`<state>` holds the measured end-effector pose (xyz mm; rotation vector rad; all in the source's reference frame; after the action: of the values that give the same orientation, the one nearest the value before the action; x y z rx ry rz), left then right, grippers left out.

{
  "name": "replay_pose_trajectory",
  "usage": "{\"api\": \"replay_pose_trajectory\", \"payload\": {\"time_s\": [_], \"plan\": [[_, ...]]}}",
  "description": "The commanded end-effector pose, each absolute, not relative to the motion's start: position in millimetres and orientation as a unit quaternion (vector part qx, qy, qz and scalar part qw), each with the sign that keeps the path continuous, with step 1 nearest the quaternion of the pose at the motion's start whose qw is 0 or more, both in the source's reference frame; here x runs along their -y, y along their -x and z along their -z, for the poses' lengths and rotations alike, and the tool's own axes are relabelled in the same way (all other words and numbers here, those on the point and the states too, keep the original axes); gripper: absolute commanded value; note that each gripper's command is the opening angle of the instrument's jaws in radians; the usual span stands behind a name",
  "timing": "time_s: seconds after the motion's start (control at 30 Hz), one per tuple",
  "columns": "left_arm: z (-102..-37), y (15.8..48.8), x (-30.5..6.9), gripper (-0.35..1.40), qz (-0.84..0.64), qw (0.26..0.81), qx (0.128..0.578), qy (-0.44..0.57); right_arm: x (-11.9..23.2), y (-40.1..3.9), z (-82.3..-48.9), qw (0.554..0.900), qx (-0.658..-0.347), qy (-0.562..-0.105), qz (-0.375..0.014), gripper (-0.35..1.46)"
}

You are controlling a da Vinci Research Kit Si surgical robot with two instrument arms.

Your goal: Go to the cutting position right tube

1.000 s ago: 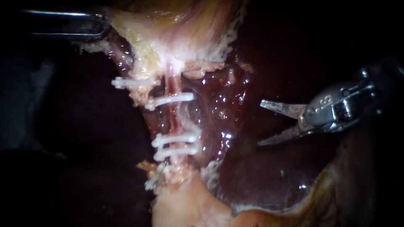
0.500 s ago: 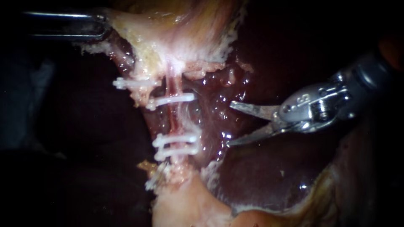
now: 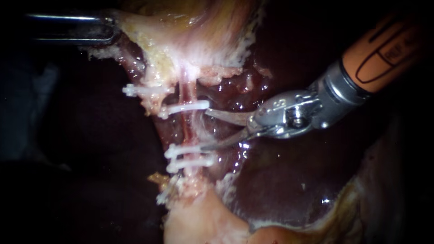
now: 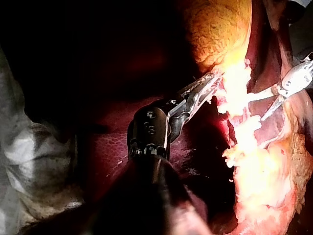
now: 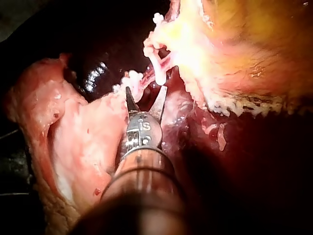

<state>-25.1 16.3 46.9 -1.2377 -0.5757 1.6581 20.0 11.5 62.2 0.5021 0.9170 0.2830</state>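
Endoscope view: right instrument [image 3: 205,129] has jaws wide open, empty, tips just short of the right tube [image 3: 185,129] between its clips [image 3: 183,108]. Left instrument [image 3: 106,29] clamps tissue [image 3: 135,27]. Risk: a skewed advance could snag a clip or nick the liver [image 3: 280,190].

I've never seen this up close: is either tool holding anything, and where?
The left instrument grips the gallbladder by its edge. The right instrument, jaws open beside the tube, holds nothing.
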Motion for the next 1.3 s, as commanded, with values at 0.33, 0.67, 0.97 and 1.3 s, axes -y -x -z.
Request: {"api": "replay_pose_trajectory", "payload": {"time_s": [0.33,0.67,0.97,1.3], "plan": [[-47.0,25.1,-16.3,-0.35,-0.679,0.476,0.236,0.507,-12.1,-22.7,-63.0,0.828,-0.466,-0.281,-0.137,1.33],[-47.0,25.1,-16.3,-0.35,-0.679,0.476,0.236,0.507,-11.1,-23.6,-63.3,0.804,-0.484,-0.322,-0.124,1.26],[-47.1,25.3,-16.3,-0.35,-0.679,0.477,0.235,0.507,-11.1,-25.8,-63.2,0.781,-0.506,-0.345,-0.124,1.21],[-47.1,25.4,-16.2,-0.35,-0.679,0.477,0.235,0.507,-11.2,-29.0,-63.3,0.778,-0.509,-0.338,-0.148,1.21]]}}
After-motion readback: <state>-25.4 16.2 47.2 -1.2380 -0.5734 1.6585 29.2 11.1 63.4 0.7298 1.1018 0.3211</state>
